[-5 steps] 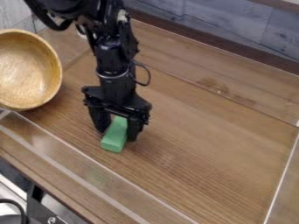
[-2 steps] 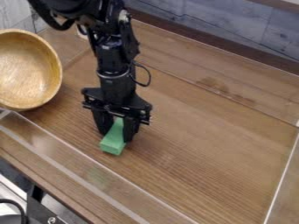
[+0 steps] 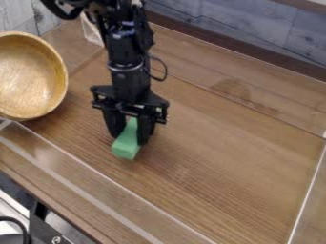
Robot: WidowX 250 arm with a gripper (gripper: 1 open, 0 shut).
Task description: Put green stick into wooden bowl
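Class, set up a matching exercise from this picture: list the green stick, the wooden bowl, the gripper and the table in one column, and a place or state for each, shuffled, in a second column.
Things:
1. green stick
2. wooden bowl
3. gripper
4. table

Places or states:
A. at the left edge, nothing in it
B. pointing down, shut on the bar
C. brown wood grain, under everything
D. between the fingers

Pairs: 1-D, 2-A, 3-B, 4-C

stick held just off table, in gripper | bowl lying at 10 o'clock from stick, well apart | arm rising toward 12 o'clock
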